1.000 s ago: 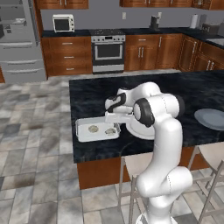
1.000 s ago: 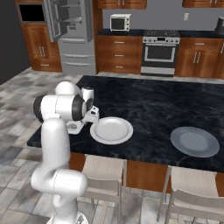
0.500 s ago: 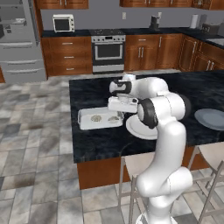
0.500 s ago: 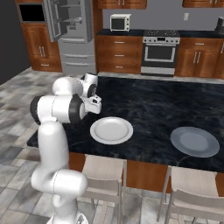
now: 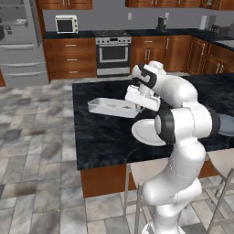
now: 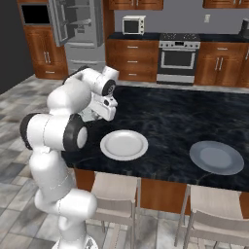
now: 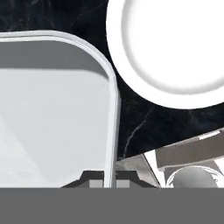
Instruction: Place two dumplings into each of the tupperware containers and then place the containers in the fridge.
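One container (image 5: 111, 107), a shallow pale tray, hangs in the air above the dark island counter (image 5: 103, 137), held tilted at its right end by the gripper (image 5: 138, 108) of the white arm. In the hand view the tray's rounded rim (image 7: 114, 109) runs down between the two dark finger tips, which close on that edge, one on each side. Small tan lumps, apparently dumplings (image 5: 124, 106), lie inside the tray near the gripped end; their number cannot be told. A white plate (image 5: 147, 132) rests on the counter just below and to the right of the tray, and shows in the right base view (image 6: 124, 145) beside the arm's elbow. A grey-blue plate (image 6: 216, 157) sits well apart, toward the counter's far right. The fridge (image 6: 80, 26) stands across the tiled floor at the kitchen's back wall, its door swung open to show grey shelves; in the left base view its steel front (image 5: 20, 43) fills the upper left corner. A microwave (image 5: 66, 24) and an oven (image 5: 113, 54) line the wall beyond the island.
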